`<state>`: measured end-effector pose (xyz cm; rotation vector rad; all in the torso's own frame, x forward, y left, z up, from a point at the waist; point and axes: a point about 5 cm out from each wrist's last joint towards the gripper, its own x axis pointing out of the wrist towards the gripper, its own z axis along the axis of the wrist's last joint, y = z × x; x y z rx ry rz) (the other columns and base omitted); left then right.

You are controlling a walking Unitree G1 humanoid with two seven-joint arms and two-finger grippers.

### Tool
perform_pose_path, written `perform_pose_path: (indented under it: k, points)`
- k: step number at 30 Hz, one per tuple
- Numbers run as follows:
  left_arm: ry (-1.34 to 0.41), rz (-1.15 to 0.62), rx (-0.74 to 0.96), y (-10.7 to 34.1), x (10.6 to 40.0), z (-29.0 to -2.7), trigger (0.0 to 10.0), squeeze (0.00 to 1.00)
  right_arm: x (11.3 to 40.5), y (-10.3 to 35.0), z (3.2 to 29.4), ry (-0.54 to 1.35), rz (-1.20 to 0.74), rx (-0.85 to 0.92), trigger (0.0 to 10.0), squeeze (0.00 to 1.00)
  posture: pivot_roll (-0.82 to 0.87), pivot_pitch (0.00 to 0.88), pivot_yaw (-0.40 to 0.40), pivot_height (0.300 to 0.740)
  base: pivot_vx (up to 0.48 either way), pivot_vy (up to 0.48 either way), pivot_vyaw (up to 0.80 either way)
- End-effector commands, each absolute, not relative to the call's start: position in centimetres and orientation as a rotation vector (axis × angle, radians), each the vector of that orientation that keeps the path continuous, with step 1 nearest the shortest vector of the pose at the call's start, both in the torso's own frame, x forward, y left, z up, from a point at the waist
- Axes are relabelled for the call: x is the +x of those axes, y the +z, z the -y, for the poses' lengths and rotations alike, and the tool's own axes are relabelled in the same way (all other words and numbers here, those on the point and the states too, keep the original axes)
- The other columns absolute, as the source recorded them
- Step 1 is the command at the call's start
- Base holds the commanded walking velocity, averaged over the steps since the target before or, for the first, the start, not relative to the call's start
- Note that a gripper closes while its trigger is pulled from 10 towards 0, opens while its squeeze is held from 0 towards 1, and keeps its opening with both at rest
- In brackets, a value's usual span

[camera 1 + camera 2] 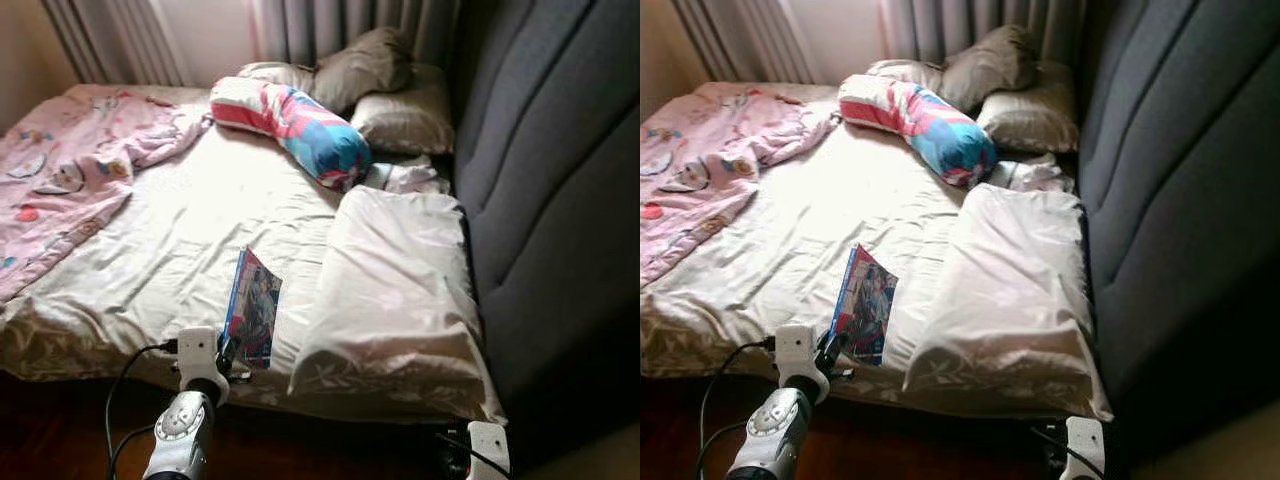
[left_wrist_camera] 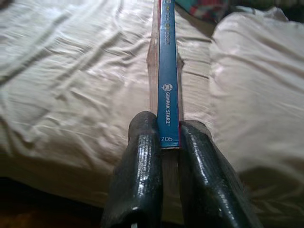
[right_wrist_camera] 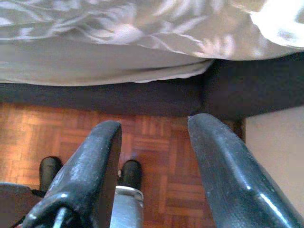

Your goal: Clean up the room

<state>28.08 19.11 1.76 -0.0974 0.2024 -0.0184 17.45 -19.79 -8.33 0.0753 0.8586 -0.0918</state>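
Pinching the book [image 2: 168,71] by its spine, the left gripper [image 2: 170,142] hides its lower edge; the right gripper [image 3: 154,137] hangs spread, arm cut off.

blue-spined comic book [image 1: 254,303] is held up above bed [image 1: 170,240].

Book [image 1: 253,305] held above bed [image 1: 180,240], left of pillow [image 1: 395,290]

Left gripper [image 1: 833,352] holding book [image 1: 864,304] above bed [image 1: 770,250]
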Motion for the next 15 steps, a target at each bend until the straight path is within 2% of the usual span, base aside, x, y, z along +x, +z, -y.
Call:
perform_pose_path:
  k: [1, 3, 7, 15]
  points:
    - [-0.010, -0.167, -0.089, 2.53, 28.43, -19.57, 10.0, 0.00, 17.25, -8.50, 19.39, -0.085, -0.870, 0.082, 10.0, 0.00, -0.04, 0.037, 0.032, 0.740, 0.000, 0.000, 0.00]
    - [-0.009, -0.168, -0.096, 2.55, 28.44, -19.60, 10.0, 0.00, 17.25, -8.50, 19.37, -0.087, -0.870, 0.083, 10.0, 0.00, -0.04, 0.036, 0.032, 0.740, 0.000, 0.000, 0.00]
    - [-0.012, -0.166, -0.092, 2.70, 28.59, -19.63, 10.0, 0.00, 17.26, -8.50, 19.34, -0.087, -0.870, 0.082, 10.0, 0.00, -0.04, 0.036, 0.033, 0.740, 0.000, 0.435, 0.00]
    - [-0.028, -0.149, -0.092, 3.06, 28.79, -19.28, 10.0, 0.00, 17.26, -8.51, 19.29, -0.092, -0.870, 0.084, 10.0, 0.00, -0.04, 0.035, 0.035, 0.740, 0.000, 0.000, 0.00]
